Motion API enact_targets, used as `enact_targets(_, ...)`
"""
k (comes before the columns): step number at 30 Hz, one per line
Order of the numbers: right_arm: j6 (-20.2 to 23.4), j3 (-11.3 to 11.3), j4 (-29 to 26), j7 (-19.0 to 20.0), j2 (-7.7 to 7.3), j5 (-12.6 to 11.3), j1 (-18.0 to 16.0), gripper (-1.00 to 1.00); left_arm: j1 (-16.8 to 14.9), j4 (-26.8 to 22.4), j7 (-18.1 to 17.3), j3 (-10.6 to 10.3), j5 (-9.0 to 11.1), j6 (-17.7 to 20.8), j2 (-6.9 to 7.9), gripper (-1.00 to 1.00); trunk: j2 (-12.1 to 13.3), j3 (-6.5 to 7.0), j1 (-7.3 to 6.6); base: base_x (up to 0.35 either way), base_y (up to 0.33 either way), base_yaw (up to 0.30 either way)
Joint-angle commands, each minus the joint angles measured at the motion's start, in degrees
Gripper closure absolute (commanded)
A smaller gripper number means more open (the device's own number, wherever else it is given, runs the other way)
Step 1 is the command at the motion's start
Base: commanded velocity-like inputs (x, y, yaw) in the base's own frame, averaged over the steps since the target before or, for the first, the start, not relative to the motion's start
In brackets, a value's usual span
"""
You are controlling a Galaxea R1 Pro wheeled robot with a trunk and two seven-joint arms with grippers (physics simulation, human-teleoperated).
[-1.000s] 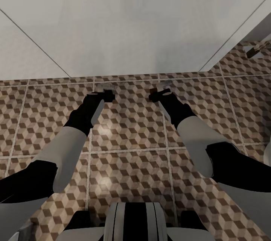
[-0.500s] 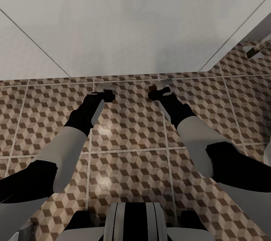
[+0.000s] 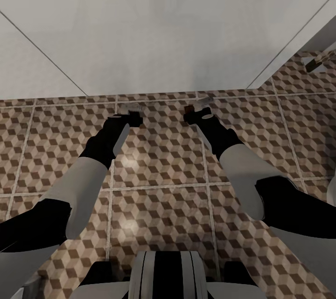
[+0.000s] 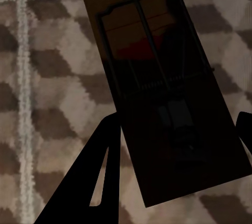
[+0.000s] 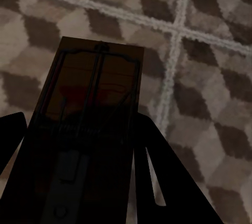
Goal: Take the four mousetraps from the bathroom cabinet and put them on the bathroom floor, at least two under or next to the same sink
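two traps in hand, both over the tiles

two mousetraps are up off the ground, one in each of your grippers. starting at your left: the left gripper (image 3: 134, 117) is stretched forward and low over the bathroom floor (image 3: 158, 205), and its fingers (image 4: 89, 182) are clamped on either side of the left mousetrap (image 4: 160, 93). in the left wrist view that trap sits tilted between the dark fingers, wire bar and red spot facing the camera, with the cube-pattern tiles and a pale grout line behind it.

moving across, your right gripper (image 3: 196, 114) is held at about the same height, near the foot of the white wall (image 3: 168, 28). its fingers (image 5: 157, 177) are closed against the sides of the right mousetrap (image 5: 92, 129), whose far end points out over a crossing of grout lines in the right wrist view.

both traps are in shadow, so their wood reads dark. you cannot tell from these views whether either trap touches the tiles.

at far right in the head view, a small tan object (image 3: 319, 61) lies on the floor by the wall; it is too small to identify.
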Motion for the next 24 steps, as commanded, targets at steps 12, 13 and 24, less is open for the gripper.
enact_targets(12,0.4,0.2,-0.1,-0.1,0.0,0.2,0.0,1.0,0.0,-0.1,0.5,-0.2,0.3,0.3,0.01,1.0,0.0,-0.03,-0.01,0.0,0.0,0.0)
enact_targets(13,0.4,0.2,-0.1,-0.1,0.0,0.2,0.0,1.0,0.0,-0.1,0.5,-0.2,0.3,0.3,0.01,1.0,0.0,-0.03,-0.01,0.0,0.0,0.0)
enact_targets(24,0.2,0.3,-0.1,-0.1,0.0,0.2,0.1,-1.0,0.0,-0.1,0.5,-0.2,0.3,0.3,0.0,1.0,0.0,-0.03,-0.01,0.0,0.0,0.0)
